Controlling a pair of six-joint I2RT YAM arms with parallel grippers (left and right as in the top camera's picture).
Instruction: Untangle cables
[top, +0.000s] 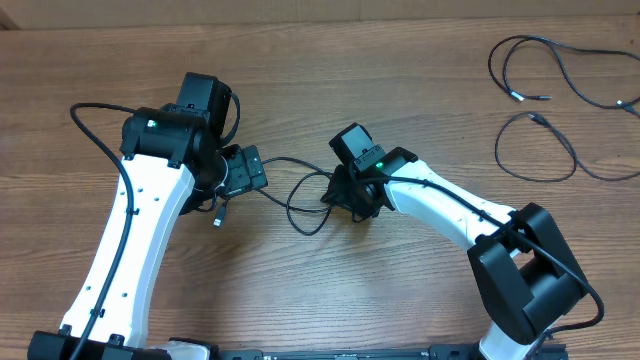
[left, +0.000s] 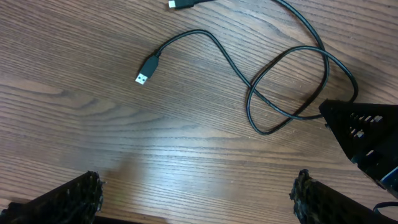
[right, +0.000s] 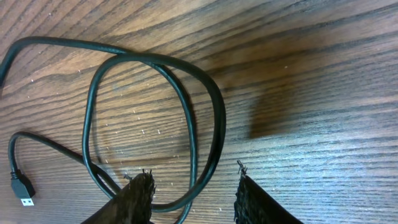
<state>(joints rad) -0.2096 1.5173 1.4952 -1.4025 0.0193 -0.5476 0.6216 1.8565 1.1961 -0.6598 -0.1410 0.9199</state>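
My rt gripper (right: 193, 182) sits low, jaws partly apart astride a strand of the thin black looped USB cord (right: 134, 57), gripping nothing. Lt gripper (left: 198, 186) gapes wide, empty, near its silver plug (left: 144, 70). Far rt, two more thin black cords (top: 491, 66) lie separate. I reckon mostly done, w/ one loop left.

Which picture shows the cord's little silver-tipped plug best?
The left wrist view: the plug lies whole, sharp and uncovered. The right wrist view catches it near the bottom-left corner; overhead it is only a tiny speck.
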